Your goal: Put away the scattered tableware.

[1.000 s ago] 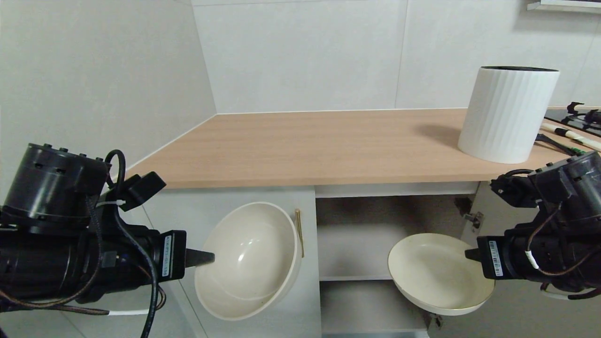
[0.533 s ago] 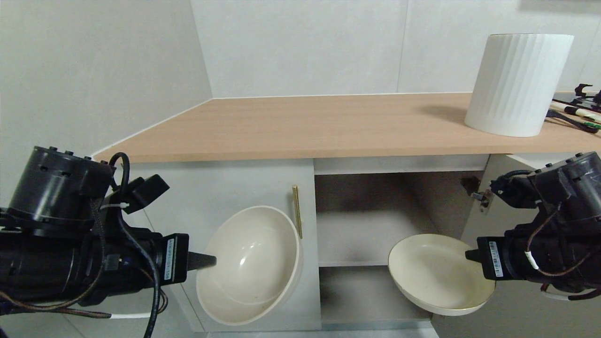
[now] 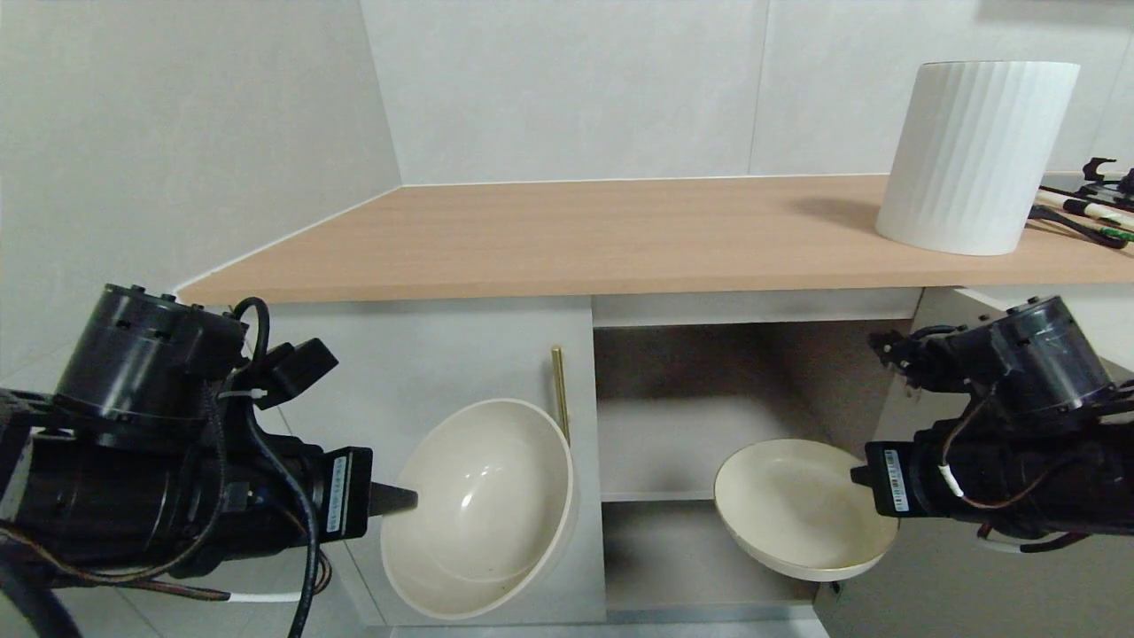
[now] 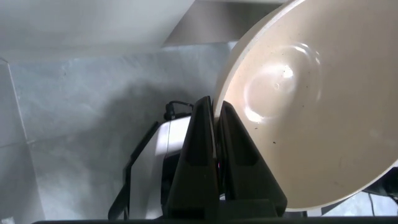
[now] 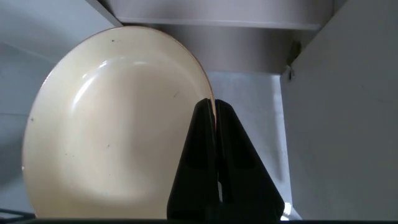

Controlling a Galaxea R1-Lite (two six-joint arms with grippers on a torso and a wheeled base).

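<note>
A long wooden countertop (image 3: 567, 230) runs along a pale tiled wall above a grey base cabinet (image 3: 425, 354), whose left door is closed and whose right compartment (image 3: 691, 408) stands open, showing an inner shelf (image 3: 660, 465). A tall white ribbed container (image 3: 974, 151) stands upright on the right part of the countertop. In front of the closed door, low on the left, a deep cream bowl (image 3: 483, 514) is held off the ground, tipped on its side so that its hollow faces the camera. The left gripper (image 3: 399, 499) is clamped on its near rim, and the left wrist view shows the two dark fingers (image 4: 200, 143) pinching the rim between them. To the right, at the mouth of the open compartment, a shallower cream dish (image 3: 797, 505) hangs tilted at about shelf height. The right gripper (image 3: 858, 476) is closed tight on its right edge, with its fingers (image 5: 200, 143) on either side of the rim in the right wrist view. A slim gold handle (image 3: 559, 390) runs upright down the closed door's right edge, just above the bowl. A few dark utensils (image 3: 1081, 213) lie on the countertop beside the container.
</note>
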